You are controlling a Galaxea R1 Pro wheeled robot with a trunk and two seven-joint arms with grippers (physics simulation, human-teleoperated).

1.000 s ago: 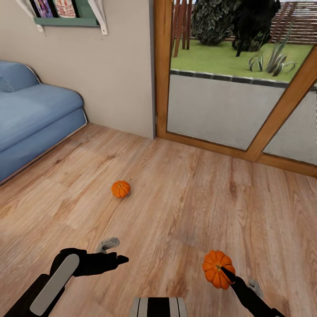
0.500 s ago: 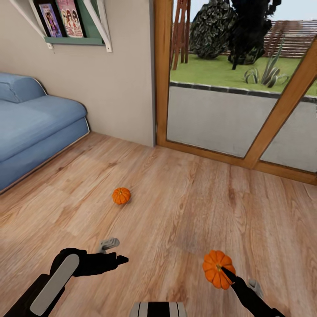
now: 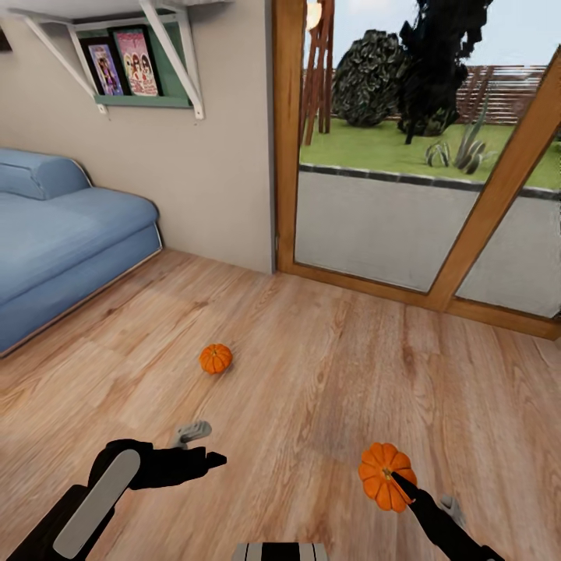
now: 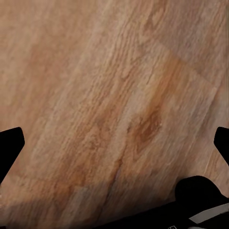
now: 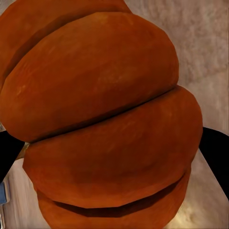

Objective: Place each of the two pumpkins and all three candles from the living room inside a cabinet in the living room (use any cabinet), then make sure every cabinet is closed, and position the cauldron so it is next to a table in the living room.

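The right claw (image 3: 397, 485) grips a ribbed orange pumpkin (image 3: 381, 475), seemingly off-centre, so it could slip. The left claw (image 3: 204, 460) hangs open, the second small orange pumpkin (image 3: 216, 358) well ahead.

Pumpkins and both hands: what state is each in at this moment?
Held pumpkin: gripped in the right hand, off the floor.
Second pumpkin: loose on the wooden floor, untouched.
Right hand: shut on the held pumpkin.
Left hand: open and holding nothing.
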